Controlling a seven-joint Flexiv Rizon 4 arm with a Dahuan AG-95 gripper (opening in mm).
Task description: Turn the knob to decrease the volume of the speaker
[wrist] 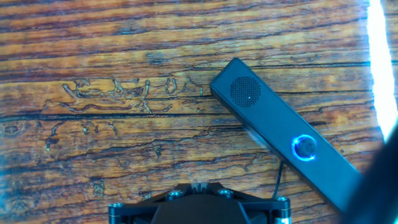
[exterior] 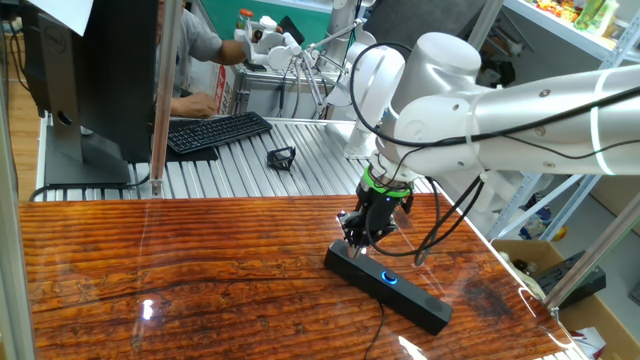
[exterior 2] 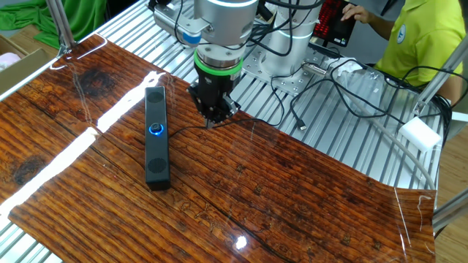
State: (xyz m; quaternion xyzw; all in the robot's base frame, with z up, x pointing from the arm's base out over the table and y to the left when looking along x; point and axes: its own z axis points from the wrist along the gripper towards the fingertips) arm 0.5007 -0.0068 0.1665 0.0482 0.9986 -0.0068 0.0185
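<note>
Here — knob beside gripper, apart.

Speaker: matte black, dotted grille at one end. Knob: ringed in glowing blue. Table: reddish-brown wood, dark wavy grain, white glare streaks. My claw: black, under a bright green band; my arm white.

The speaker lies diagonally across the wooden table, running from upper centre toward the lower right, where a dark blur covers its far end. A round perforated grille occupies the upper end. The knob, ringed in blue light, stands up from the top face. A thin cable leaves the near side. The gripper body fills the bottom edge; the fingertips appear to be out of frame.
</note>
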